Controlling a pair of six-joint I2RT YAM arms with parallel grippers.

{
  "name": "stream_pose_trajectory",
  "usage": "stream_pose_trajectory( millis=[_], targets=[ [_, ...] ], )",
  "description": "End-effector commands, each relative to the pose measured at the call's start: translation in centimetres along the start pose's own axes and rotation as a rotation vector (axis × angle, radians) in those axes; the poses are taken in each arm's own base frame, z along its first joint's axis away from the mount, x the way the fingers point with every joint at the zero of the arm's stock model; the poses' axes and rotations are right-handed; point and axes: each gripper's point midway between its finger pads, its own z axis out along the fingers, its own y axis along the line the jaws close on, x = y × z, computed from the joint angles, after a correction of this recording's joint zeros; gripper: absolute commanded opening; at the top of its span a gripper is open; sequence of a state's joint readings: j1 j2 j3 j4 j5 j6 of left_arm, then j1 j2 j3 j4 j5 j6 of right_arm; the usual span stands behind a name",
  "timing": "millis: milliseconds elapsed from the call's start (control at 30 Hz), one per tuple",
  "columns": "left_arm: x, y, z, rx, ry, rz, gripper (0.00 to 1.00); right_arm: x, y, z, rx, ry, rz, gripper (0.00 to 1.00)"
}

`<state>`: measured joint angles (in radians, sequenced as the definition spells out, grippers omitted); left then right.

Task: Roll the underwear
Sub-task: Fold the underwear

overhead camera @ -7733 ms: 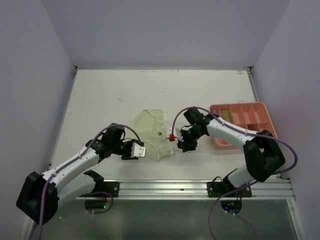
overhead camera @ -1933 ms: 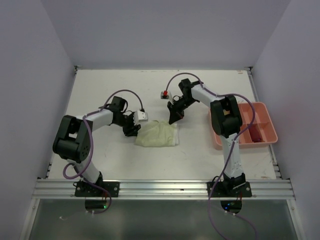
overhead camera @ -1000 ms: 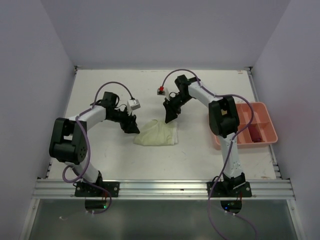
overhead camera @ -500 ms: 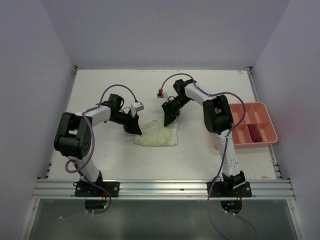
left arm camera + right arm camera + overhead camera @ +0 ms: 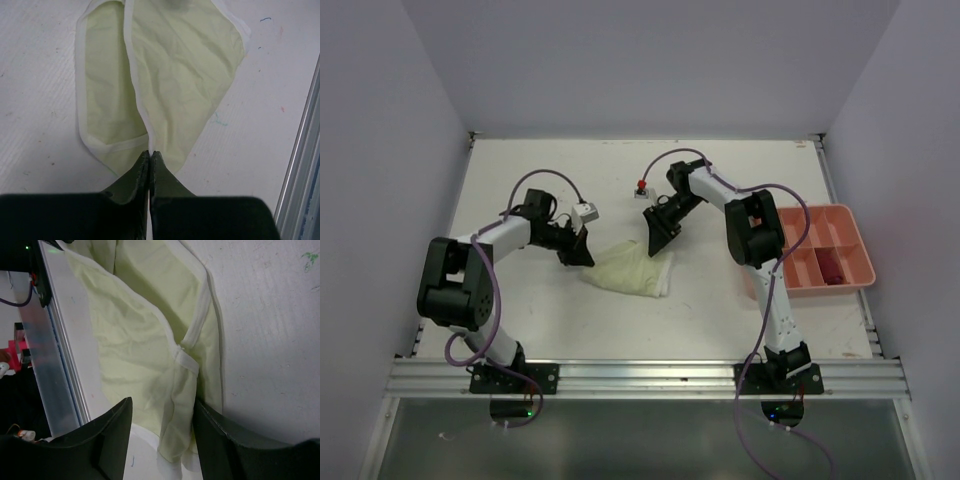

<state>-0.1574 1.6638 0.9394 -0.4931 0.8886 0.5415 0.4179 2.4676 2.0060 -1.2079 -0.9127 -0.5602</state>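
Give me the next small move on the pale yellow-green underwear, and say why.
Probably close the right gripper on the underwear between its jaws. The left gripper is shut on one corner of it, while the right's jaws stand open around the other corner. Both ends likely need holding before rolling.

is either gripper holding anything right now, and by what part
The left gripper is pinching the pale yellow-green underwear by a white-hemmed corner. The right gripper is open astride another edge, not gripping.
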Motion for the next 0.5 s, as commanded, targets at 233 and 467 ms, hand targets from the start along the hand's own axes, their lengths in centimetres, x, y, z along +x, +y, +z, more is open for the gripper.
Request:
stream_pose_trajectory(
  millis=[233,467],
  targets=[
    [0.5,2.6,-1.2,-0.105,-0.023,-0.004,0.00,2.1,-1.7,0.5,0.035,0.066,0.047,0.56],
    [0.7,3.4,-1.2,-0.114,-0.018,-0.019,0.12,2.2,-1.7,0.5,0.032,0.068,0.048,0.55]
  ],
)
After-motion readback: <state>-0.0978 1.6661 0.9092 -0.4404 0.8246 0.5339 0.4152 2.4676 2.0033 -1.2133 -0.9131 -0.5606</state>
